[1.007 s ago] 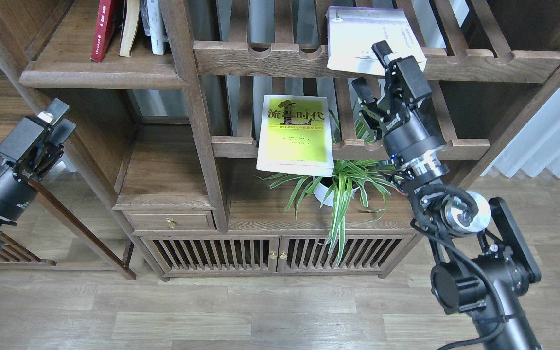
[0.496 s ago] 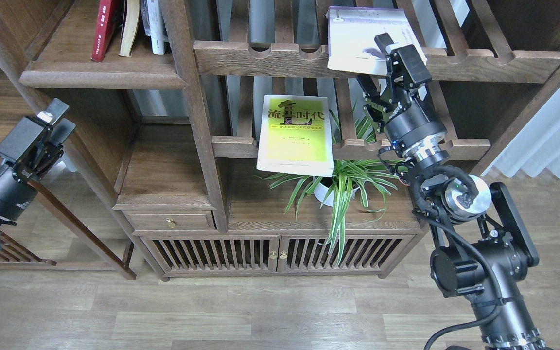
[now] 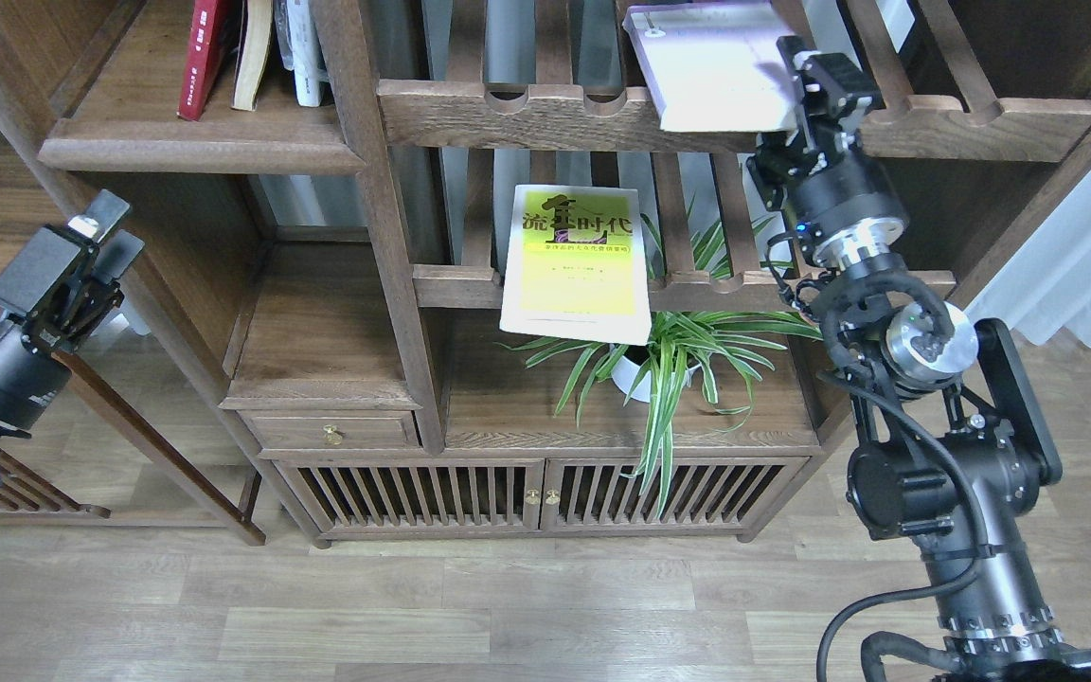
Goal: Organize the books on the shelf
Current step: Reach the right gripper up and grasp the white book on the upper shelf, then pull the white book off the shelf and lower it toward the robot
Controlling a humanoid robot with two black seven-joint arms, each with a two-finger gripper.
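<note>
A white book with a lilac edge (image 3: 706,62) lies tilted on the top slatted rack. My right gripper (image 3: 790,83) is shut on its lower right corner. A yellow-green book with black characters (image 3: 576,260) rests on the middle slatted rack and hangs over the front rail. On the solid dark-brown shelf (image 3: 195,147) at the top left, a dark red book (image 3: 203,52) stands upright beside a cream book and a white one. My left gripper (image 3: 102,232) hovers far left, below that shelf, with nothing in it; its fingers stand open.
A spider plant in a white pot (image 3: 648,367) stands under the yellow-green book. Lower left is a drawer with a brass knob (image 3: 330,434), with slatted cabinet doors (image 3: 536,497) below. A white curtain (image 3: 1076,256) hangs at the right.
My right gripper moved and closed on the white book's right corner. The book shifted up and left and now sits more tilted. The left arm barely moved.
</note>
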